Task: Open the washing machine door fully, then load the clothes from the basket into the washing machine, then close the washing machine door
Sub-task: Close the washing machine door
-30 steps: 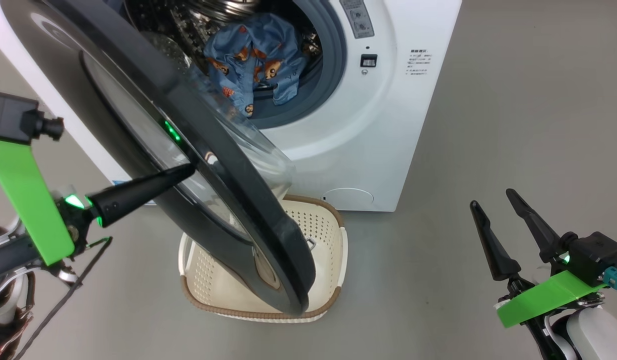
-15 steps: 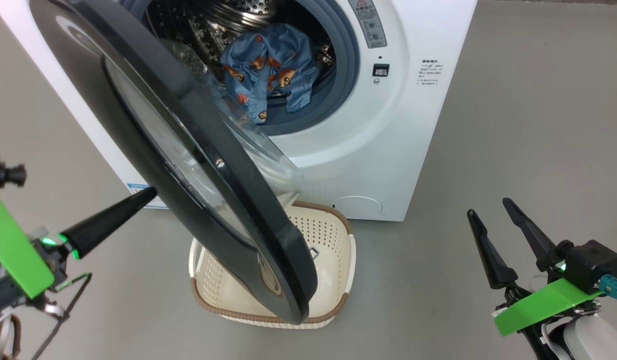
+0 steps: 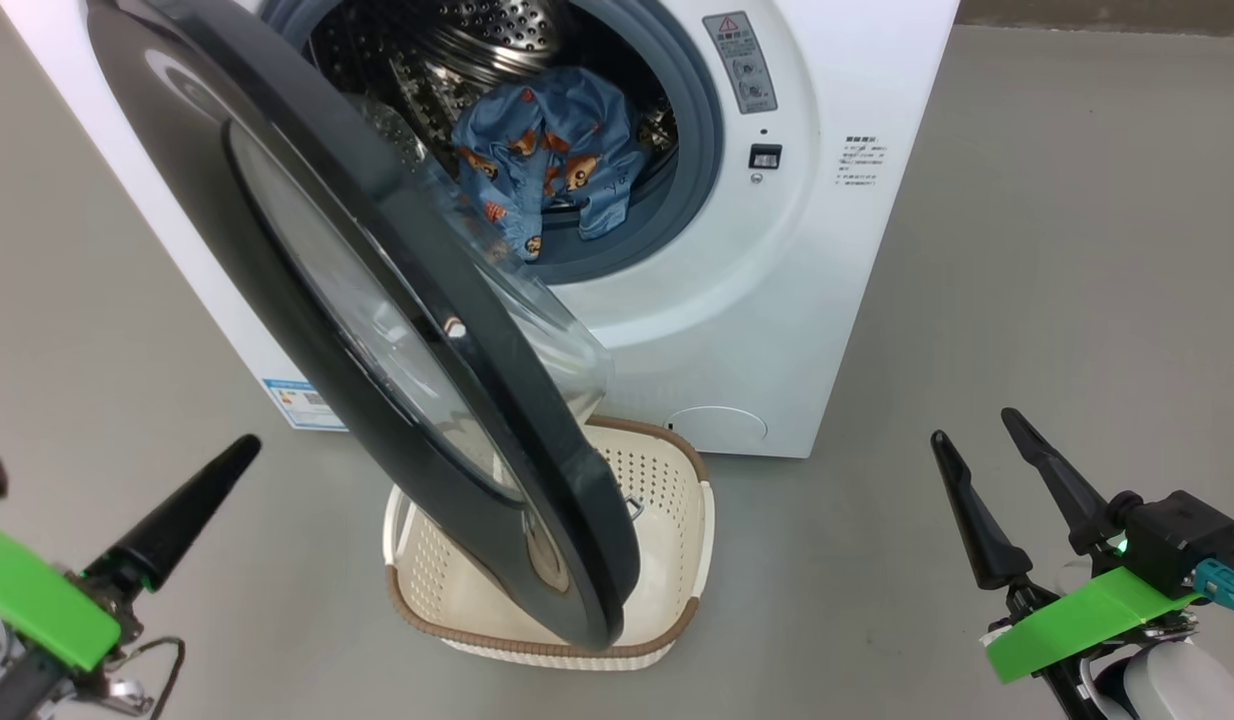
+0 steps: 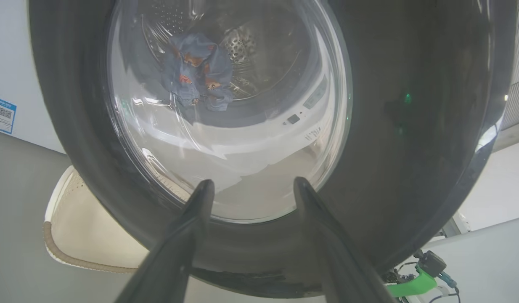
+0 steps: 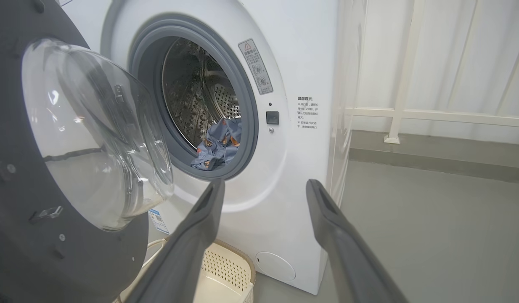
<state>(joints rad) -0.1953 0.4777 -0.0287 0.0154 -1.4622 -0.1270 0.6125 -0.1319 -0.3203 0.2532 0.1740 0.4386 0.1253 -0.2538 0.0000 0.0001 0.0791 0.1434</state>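
The white washing machine (image 3: pixel 777 300) stands with its door (image 3: pixel 537 480) swung about halfway out, the clear glass bowl (image 3: pixel 547 330) facing the drum. A light blue garment with orange prints, one of the clothes (image 3: pixel 542 160), lies in the drum mouth and hangs over the grey gasket. The cream basket (image 3: pixel 677 560) sits on the floor under the door's lower edge; the part that shows holds nothing. My left gripper (image 4: pixel 251 183) is open and points at the door's outer face, clear of it; one finger (image 3: pixel 177 515) shows at lower left. My right gripper (image 3: pixel 974 427) is open and empty, low right.
A blue label sticker (image 3: pixel 302 400) marks the machine's lower left front. A round cover (image 3: pixel 717 425) sits low on the front near the basket. Grey floor (image 3: pixel 1027 250) spreads to the right of the machine. A white railing (image 5: pixel 432 113) and curtain stand beyond it.
My left gripper has drawn back from the door's face, down and to the left, and has opened. The head camera has shifted. The door and right gripper stay as they were.
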